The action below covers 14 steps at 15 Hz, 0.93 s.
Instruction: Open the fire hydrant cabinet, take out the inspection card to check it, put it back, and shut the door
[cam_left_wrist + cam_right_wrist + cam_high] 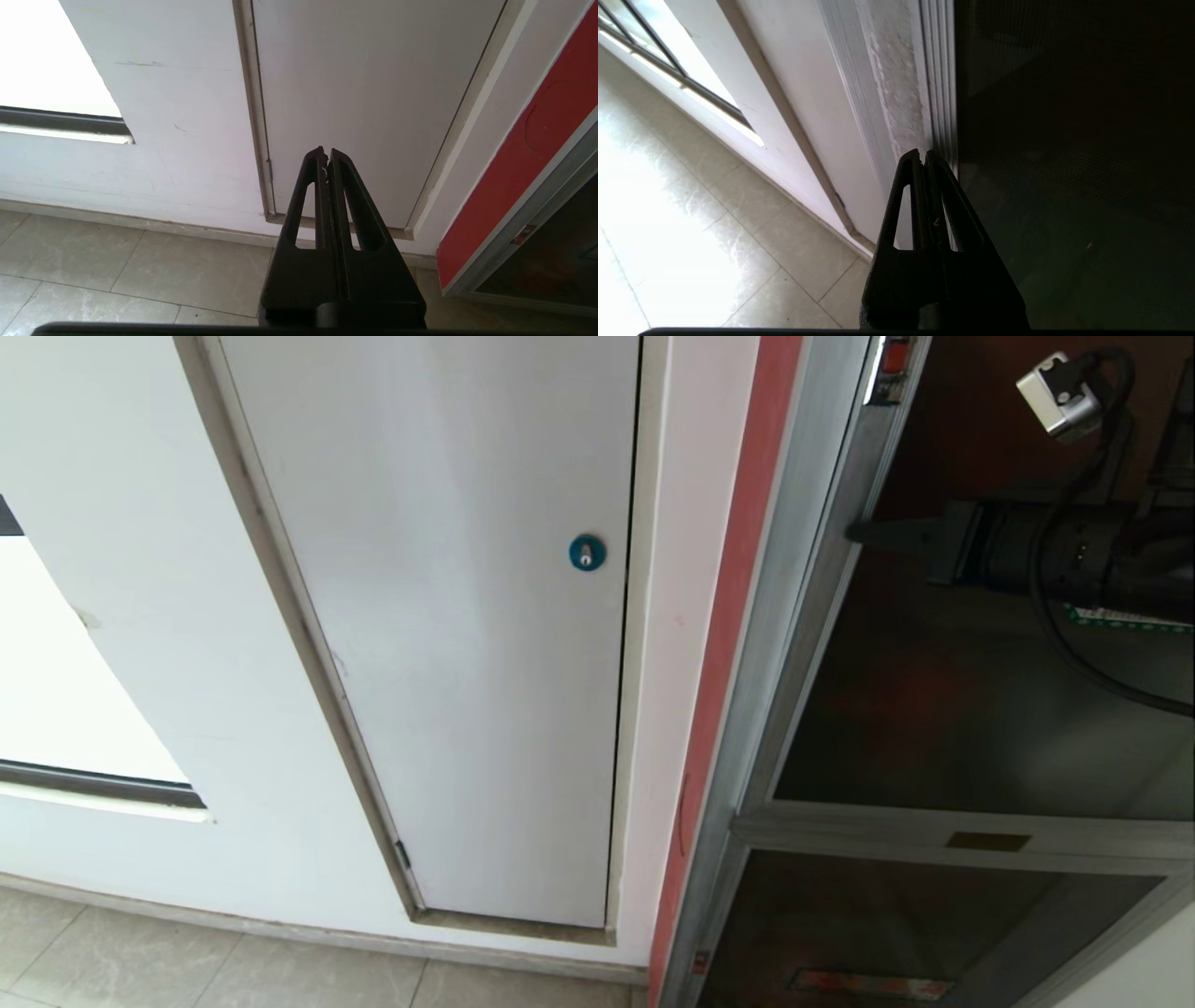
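Tiled floor [187, 961] meets white wall [121, 644] beside cabinet door [980, 709].

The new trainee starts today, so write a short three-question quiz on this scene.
1. Fill in: the round lock on the white panel door is coloured ____.
2. True or false: the left claw and the right claw both stand open.
3. What is the tip of the right claw nearest to?
A. the round lock
B. the silver frame at the left edge of the dark glass door
C. the white panel door

Key: 1 blue; 2 false, both are shut and hold nothing; 3 B.
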Available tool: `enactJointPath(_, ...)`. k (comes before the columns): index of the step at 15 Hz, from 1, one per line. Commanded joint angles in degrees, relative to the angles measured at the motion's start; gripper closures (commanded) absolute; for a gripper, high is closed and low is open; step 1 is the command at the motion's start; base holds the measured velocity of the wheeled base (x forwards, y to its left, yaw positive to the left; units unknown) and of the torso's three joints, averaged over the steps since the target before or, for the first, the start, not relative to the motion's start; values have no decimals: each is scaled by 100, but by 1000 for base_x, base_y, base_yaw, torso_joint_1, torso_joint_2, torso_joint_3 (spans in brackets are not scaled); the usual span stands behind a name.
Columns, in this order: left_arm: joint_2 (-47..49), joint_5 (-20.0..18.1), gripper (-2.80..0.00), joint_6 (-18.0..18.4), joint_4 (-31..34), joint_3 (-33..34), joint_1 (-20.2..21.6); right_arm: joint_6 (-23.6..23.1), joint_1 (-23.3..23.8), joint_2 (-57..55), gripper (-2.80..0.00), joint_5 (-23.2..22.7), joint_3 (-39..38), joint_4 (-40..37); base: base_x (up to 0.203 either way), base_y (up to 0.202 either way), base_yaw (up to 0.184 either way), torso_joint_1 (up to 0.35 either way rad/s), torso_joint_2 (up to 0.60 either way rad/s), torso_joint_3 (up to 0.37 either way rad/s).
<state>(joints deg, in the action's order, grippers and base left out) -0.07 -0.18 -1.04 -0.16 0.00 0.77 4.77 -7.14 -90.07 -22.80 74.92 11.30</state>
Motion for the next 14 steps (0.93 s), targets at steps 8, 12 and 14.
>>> enactJointPath(8, 7, 1, 0, -2, -2, 8, 2, 16, -171, 1045, 0, -120, -663, -31, 0, 0, 0, 0, 0, 0)
enactJointPath(12, 7, 1, 0, -2, -2, 0, 2, 16, -342, 1425, 0, -120, -812, -48, 0, 0, 0, 0, 0, 0)
enactJointPath(14, 7, 1, 0, -2, -2, 2, 2, 7, -417, 1518, 0, -111, -812, -63, 0, 0, 0, 0, 0, 0)
